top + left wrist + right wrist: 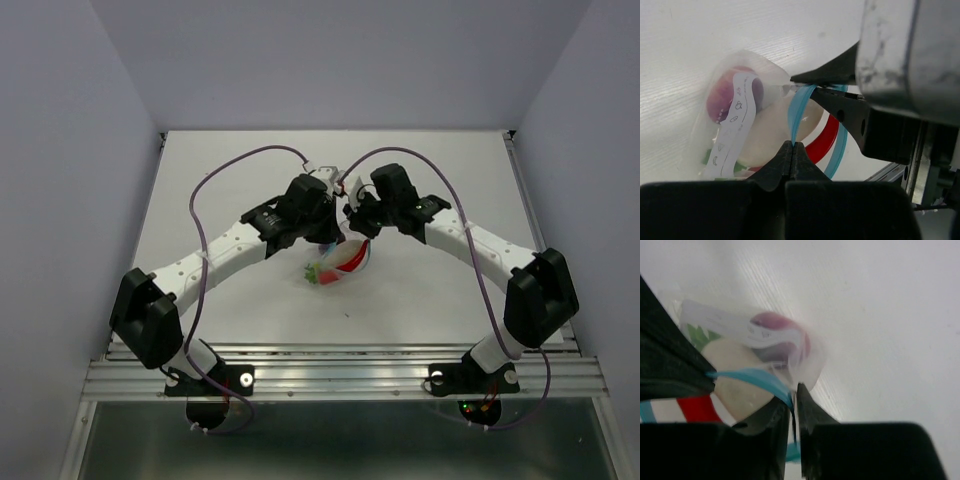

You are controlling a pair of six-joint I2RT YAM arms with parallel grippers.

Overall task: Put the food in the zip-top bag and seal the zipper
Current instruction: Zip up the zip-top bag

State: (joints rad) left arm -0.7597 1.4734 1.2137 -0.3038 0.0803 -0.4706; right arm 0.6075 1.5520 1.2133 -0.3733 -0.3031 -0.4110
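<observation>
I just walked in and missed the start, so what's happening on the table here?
Both arms are working on the zip-top bag at the middle of the table, with the onion, radish and chili already inside. The left gripper and the right gripper each pinch the light-blue zipper at different spots. Its blue strands look apart between the grips, so the seal seems unfinished.

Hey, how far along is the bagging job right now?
Done: onion, radish and chili sit inside the bag. In hand: left gripper and right gripper both have jaws shut on the zipper. Remaining: sealing; the blue strands look apart beside the chili.
</observation>
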